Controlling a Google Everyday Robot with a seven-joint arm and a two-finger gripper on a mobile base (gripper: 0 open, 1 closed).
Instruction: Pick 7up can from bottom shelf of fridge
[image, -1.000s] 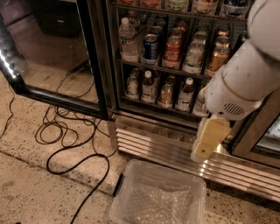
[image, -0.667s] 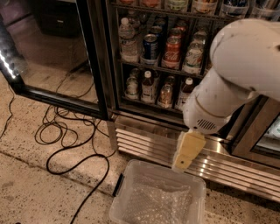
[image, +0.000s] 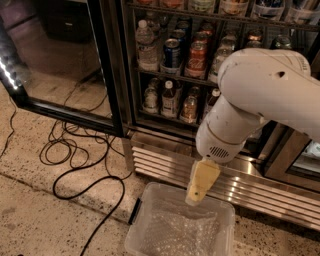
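The fridge stands with its glass door swung open to the left. Its bottom shelf holds a row of brown white-capped bottles. A small silvery-green can, which looks like the 7up can, stands at the shelf's left end. My white arm covers the right part of the shelves. My yellowish gripper hangs below the wrist, in front of the ribbed steel base grille. It is well below and to the right of the can, and nothing shows in it.
A clear plastic bin with crinkled wrap stands on the floor right under the gripper. Black cables loop over the speckled floor to the left. The open door stands at the far left. Blue and red cans sit on the rack above.
My arm has swung left and down across the fridge front. The gripper moved from beside the bottom shelf's right end to over the bin.
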